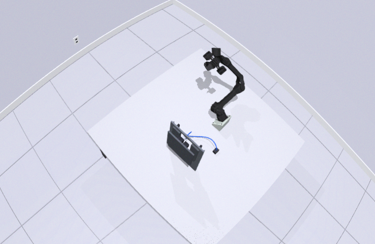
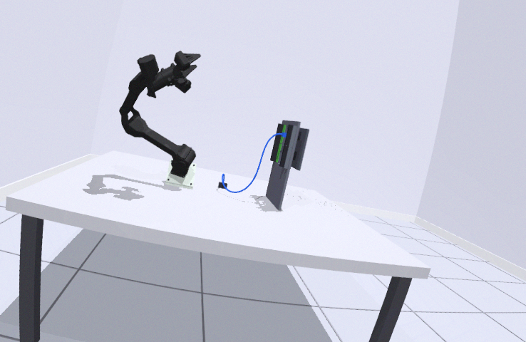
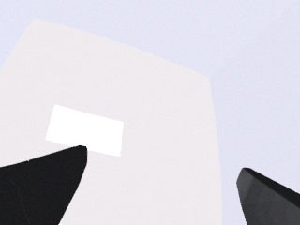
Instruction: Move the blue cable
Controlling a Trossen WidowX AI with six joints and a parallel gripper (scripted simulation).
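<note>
A blue cable (image 1: 205, 137) (image 2: 235, 192) runs in an arc to the dark upright server stand (image 1: 180, 148) (image 2: 276, 185). Its blue plug (image 2: 284, 135) sits at the upper part of the stand's face, beside a green strip, in the exterior view. The port labels, the tab and which server is which are too small to read. My gripper (image 2: 197, 61) (image 3: 167, 168) is open and empty, raised high above the table and away from the stand. In the wrist view both fingers stand wide apart, and neither the plug nor the servers show.
A small black block (image 1: 215, 151) (image 2: 222, 184) at the cable's other end sits on the white table (image 1: 130, 120) (image 2: 215, 225), between the arm's pale base (image 1: 219, 125) (image 2: 184, 180) and the stand. The cable hangs in a loop between block and stand. The wrist view shows a white rectangle on a pale surface.
</note>
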